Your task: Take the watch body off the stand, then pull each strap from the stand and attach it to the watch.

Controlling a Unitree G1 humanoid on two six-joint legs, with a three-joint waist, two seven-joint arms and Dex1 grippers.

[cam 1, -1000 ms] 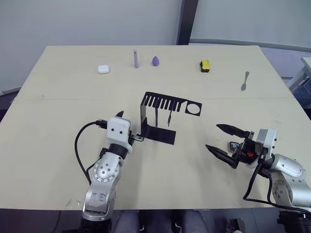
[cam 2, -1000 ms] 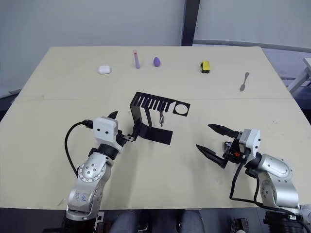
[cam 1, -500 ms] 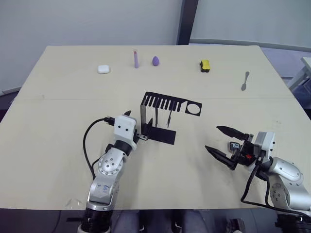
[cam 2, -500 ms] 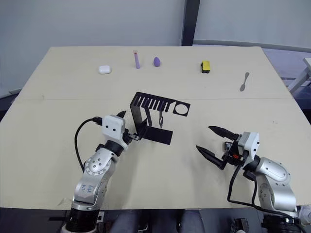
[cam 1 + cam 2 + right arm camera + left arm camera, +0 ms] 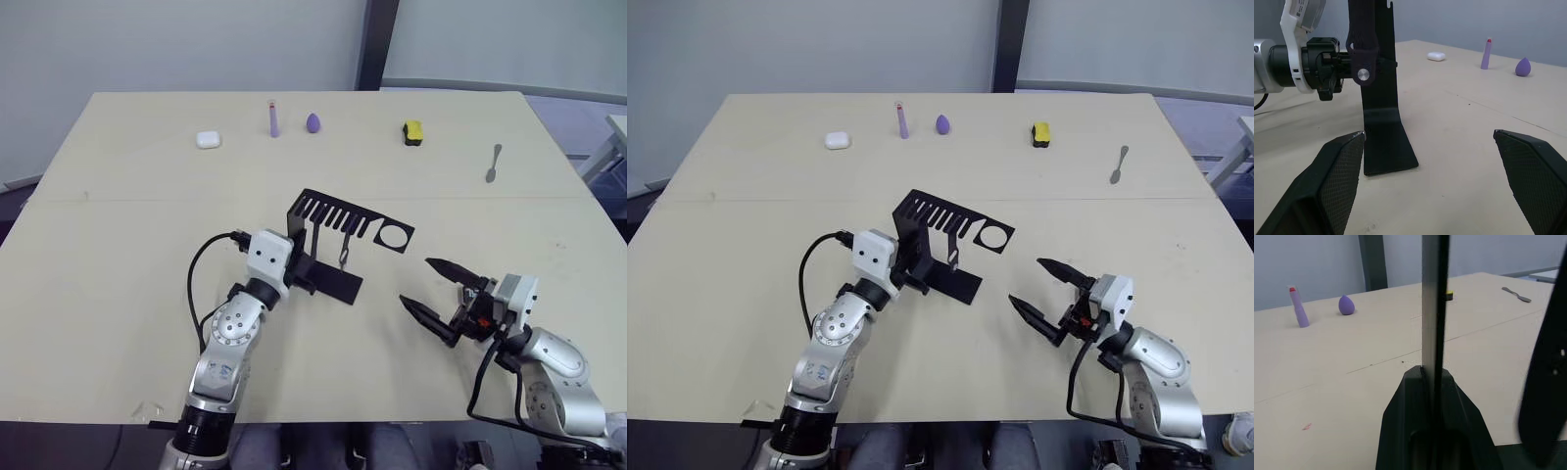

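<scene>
— Looking from the head views, I see my left hand clenched on the stand mid-worktop; two straps hang from its comb.
— And wrist views?
— Left: stand's upright edge between my fingers. Right: my right hand spread wide, released, near the stand's base.

Your head cameras look down over the whole tabletop. Your left wrist camera sits right against the stand; your right wrist camera faces that same stand from farther back.
</scene>
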